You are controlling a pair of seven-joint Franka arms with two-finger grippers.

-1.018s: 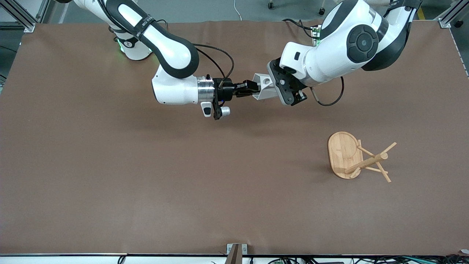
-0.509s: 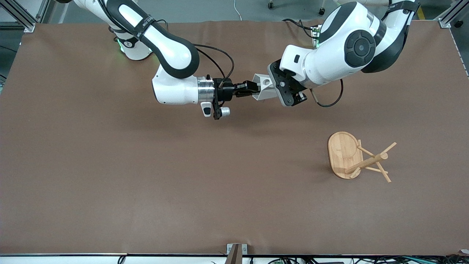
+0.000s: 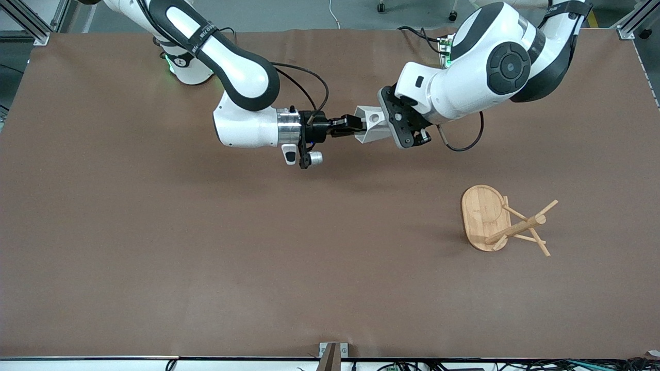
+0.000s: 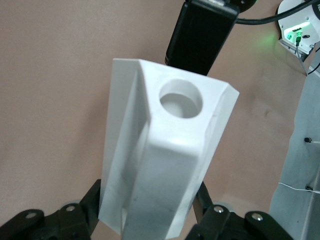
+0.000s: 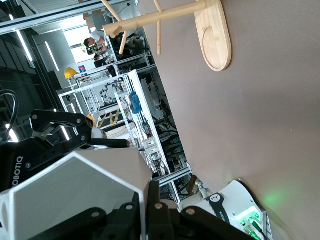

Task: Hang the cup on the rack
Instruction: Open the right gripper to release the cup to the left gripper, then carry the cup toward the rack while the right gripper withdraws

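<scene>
cup (image 3: 372, 124) hangs between both arms, rim clamped in right fingers (image 3: 356, 123), left fingers (image 4: 200, 200) closing on base.

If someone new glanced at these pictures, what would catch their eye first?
The white cup held in mid-air between both arms, with the right claw shut on it and the left claw still closing. Next, the bamboo rack, standing alone toward the left arm's end of the table.

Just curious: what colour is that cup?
White all over; the cup shows best in the left wrist view.
</scene>
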